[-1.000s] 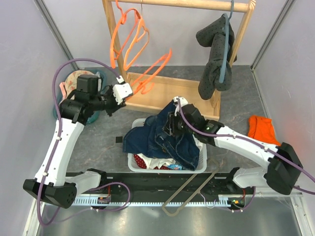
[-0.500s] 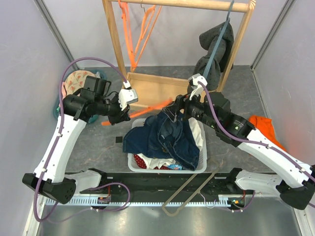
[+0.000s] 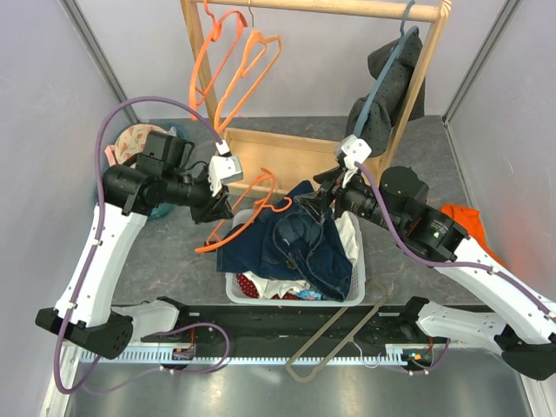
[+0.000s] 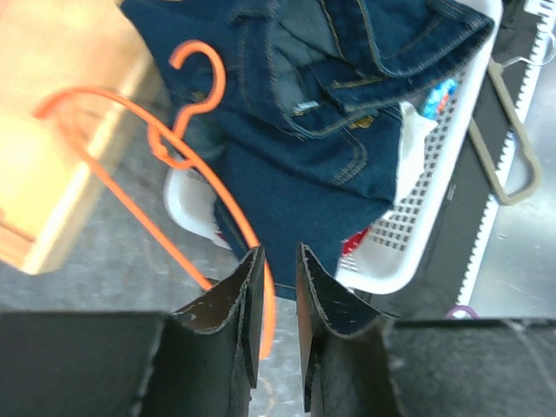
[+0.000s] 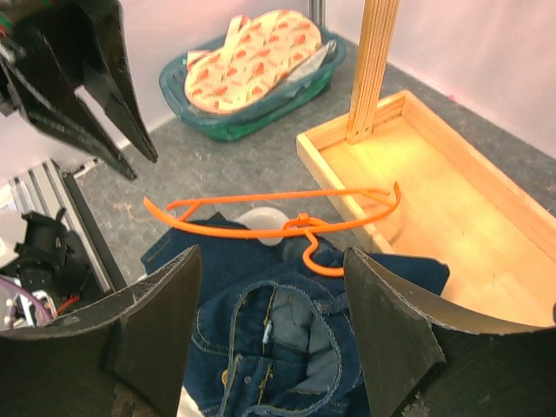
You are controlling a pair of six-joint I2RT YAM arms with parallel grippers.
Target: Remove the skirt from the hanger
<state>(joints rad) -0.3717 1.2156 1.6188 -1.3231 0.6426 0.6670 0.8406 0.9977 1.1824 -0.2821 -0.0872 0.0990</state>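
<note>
Left jaws stand narrowly parted, clamping nothing, with the thin orange plastic hanger [image 5: 302, 224] loose beneath them, its hook over the blue denim garment [image 3: 295, 243]. Right jaws gape wide and empty. In the white perforated plastic basket [image 3: 233, 288], that denim skirt lies over the dark red white-dotted cloth, off the hanger.

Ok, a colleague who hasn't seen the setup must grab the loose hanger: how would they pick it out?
Start at the wooden rack, then drop to the white basket of denim before it. The hanger sits over the basket's far left corner, hook above the denim. Orange like the pair on the rail, it alone is off it.
</note>
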